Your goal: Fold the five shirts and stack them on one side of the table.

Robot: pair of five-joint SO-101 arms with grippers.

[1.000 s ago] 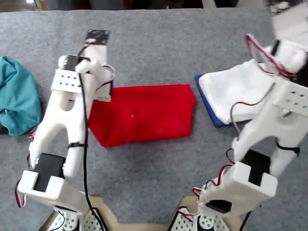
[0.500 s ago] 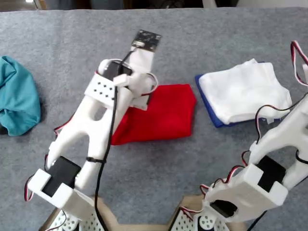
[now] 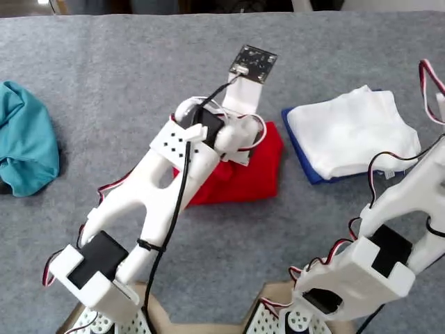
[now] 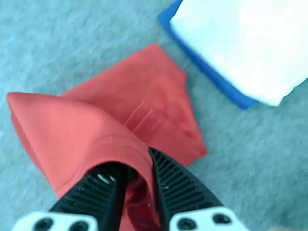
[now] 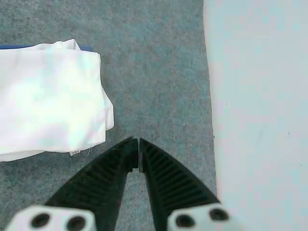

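From above, the left arm [image 3: 167, 188] lies across the red shirt [image 3: 254, 174] in the middle of the grey tabletop [image 3: 104, 69] and covers its left part. To the right, a folded white shirt [image 3: 348, 132] sits on a blue shirt [image 3: 297, 153], of which just an edge shows. A crumpled teal shirt [image 3: 24, 139] is cut off at the left edge. That makes four shirts. The right arm [image 3: 389, 229] stands near right.

At the left wrist, the left fingers [image 4: 168, 180] are clamped on a raised fold of the red shirt, with the white-and-blue pile just beside it.

At the right wrist, the right fingers [image 5: 163, 178] are pressed together over the tabletop beside the white shirt.
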